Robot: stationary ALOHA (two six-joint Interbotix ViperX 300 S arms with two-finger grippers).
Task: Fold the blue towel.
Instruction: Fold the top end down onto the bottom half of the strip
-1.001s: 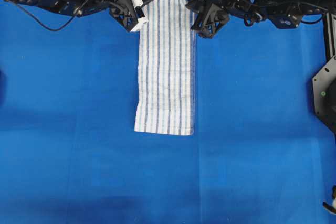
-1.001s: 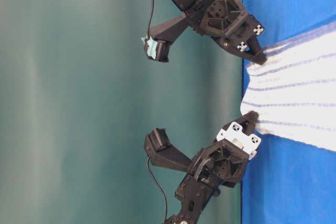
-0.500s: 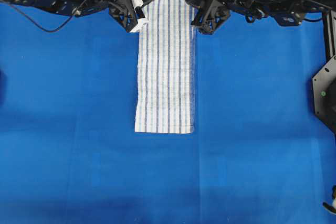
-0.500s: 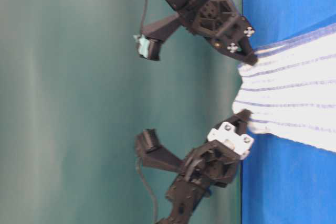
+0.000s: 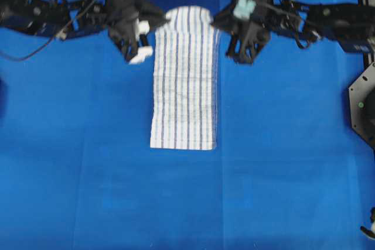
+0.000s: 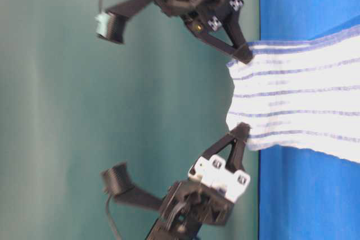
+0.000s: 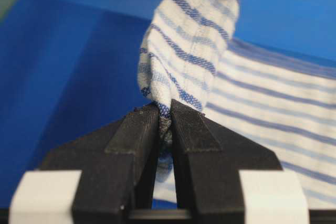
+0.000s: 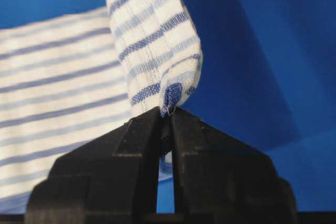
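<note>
Blue-striped white towel (image 5: 185, 80) lies as a long narrow strip down the middle of the blue table covering (image 5: 281, 162), near end flat, far end lifted off the surface. Left gripper (image 7: 164, 120) is clamped on the far-left corner: jaws nearly together, a bunched bit of hem pinched between the tips, cloth rising up and away from them. Right gripper (image 8: 165, 115) does the same on the far-right corner, jaws narrow, corner fold sitting right at the tips. In the table-level view both corners are raised clear of the table edge, and the cloth between the two grippers sags inward in a shallow curve. Overhead, left gripper (image 5: 139, 39) sits just outside the strip's left edge and right gripper (image 5: 243, 42) just outside its right edge. Overhead is motion-blurred around both grippers, so the lifted end probably curls back toward the near end, but I can't be sure.
</note>
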